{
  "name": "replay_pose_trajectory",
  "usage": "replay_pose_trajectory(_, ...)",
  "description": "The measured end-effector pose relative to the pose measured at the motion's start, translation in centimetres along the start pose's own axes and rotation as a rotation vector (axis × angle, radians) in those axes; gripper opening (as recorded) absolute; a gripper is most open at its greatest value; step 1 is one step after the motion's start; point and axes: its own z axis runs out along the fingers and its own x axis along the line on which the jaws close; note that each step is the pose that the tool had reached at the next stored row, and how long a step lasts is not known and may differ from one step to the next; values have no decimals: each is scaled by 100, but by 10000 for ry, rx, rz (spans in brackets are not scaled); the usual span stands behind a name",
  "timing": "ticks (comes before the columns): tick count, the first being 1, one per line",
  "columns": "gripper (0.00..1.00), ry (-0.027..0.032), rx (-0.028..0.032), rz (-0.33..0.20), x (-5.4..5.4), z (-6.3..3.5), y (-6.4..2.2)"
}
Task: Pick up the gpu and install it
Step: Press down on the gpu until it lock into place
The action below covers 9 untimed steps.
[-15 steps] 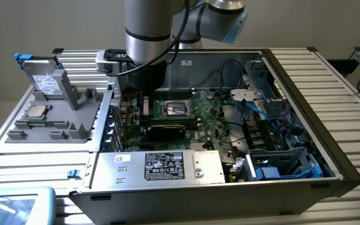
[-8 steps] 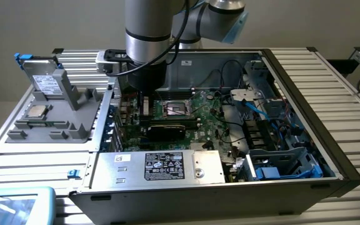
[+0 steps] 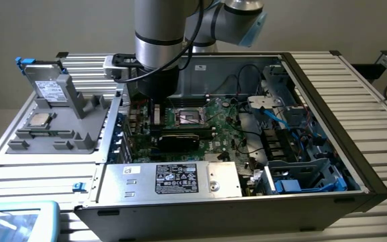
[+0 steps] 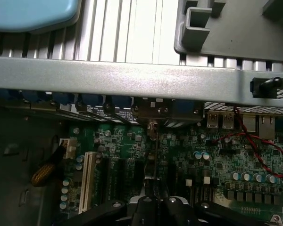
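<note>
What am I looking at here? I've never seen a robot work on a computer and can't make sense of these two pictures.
The exterior view shows a robot arm reaching down into an open computer case lying on a slatted metal table. Inside is the large green motherboard; a silver labelled box sits at the near edge. A grey plastic holder lies beside the case. The wrist view comes from a camera on the arm, looking down past the gripper, which is shut on the gpu, seen edge-on, standing upright over the motherboard's slots.
</note>
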Motion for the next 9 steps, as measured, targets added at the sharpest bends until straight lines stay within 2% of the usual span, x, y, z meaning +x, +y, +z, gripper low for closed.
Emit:
replay_pose_trajectory(5, 12, 15, -11, -1, 2, 23, -3)
replay_pose_trajectory(6, 12, 8, -10, -1, -1, 7, -3)
replay_pose_trajectory(7, 12, -24, 20, -3, -2, -22, -1)
replay_pose_trajectory(9, 12, 16, 0, -2, 4, -120, 13)
